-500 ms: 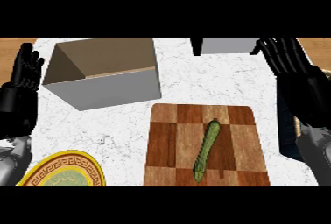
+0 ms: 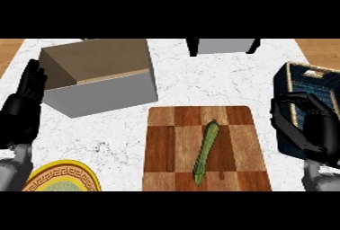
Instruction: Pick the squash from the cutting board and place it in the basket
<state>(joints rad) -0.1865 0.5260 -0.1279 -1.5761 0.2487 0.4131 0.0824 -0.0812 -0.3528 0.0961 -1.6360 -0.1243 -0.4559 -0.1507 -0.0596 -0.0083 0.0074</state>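
Squash (image 2: 206, 152) unmoved; basket (image 2: 306, 85) newly visible

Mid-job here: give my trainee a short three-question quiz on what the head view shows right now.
1. True or false: the squash lies on the cutting board.
2. Which hand is nearer the basket: A) left hand B) right hand?
3. Fill in: at the lower left edge sits a yellow-rimmed ____.

Key: 1 true; 2 B; 3 plate.
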